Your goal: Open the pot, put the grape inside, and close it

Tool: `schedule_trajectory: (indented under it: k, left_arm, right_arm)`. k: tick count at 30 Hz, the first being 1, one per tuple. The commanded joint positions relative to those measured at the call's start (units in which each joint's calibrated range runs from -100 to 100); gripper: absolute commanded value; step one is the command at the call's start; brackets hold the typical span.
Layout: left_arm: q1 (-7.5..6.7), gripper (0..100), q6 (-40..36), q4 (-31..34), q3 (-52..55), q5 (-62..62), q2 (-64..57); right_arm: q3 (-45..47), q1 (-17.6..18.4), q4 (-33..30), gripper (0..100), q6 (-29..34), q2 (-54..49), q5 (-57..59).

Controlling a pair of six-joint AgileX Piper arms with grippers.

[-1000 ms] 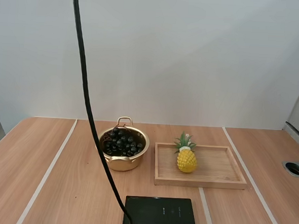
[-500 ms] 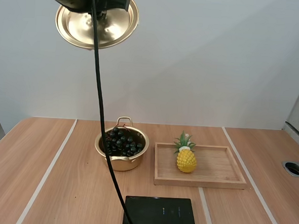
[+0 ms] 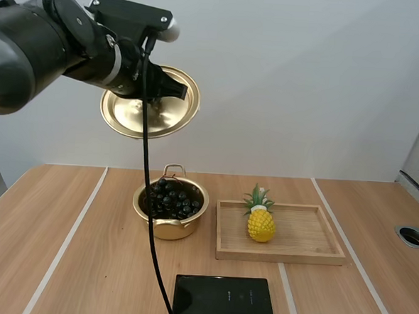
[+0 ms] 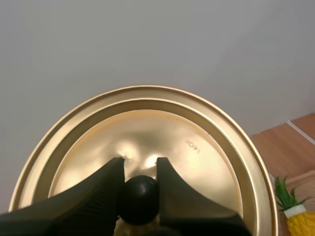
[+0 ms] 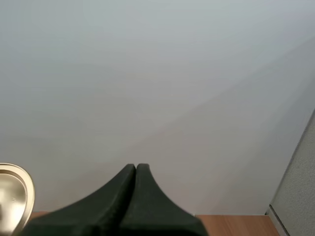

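While the counter carries the open gold pot, the gold lid hangs high above it. Bunch of grapes sits inside the pot. My left hand is clamped on the lid's black knob; right hand has its fingers pressed together, gripping nothing.

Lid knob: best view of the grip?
Left wrist view: the left tool pinches the black knob on the gold lid. High view: lid held in the air, knob hidden by the arm. Right wrist view catches the lid's edge.
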Motion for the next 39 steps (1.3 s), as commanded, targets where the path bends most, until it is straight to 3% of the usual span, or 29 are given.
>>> schedule_trajectory:
  k: [1, 12, 21, 39]
  left_arm:
    - [-0.02, 0, 1.48, -3.19, 1.87, -2.47, 1.66]
    - [-0.26, 0, 1.48, -3.67, 3.15, -0.79, 12.42]
    - [-3.61, 0, 1.99, -3.82, 3.15, 0.59, 17.72]
    - [-3.70, 0, 1.99, -0.92, 3.15, -1.37, 28.72]
  right_arm:
    - [0.06, -0.23, 0.01, 0, -0.14, -1.95, -0.25]
    - [0.06, -0.23, 0.01, 0, -1.34, -6.48, 1.13]
    - [0.06, -0.89, 0.14, 0, -1.34, -7.34, 1.14]
    - [0.06, -0.98, 0.14, 0, -1.71, -9.39, 1.14]
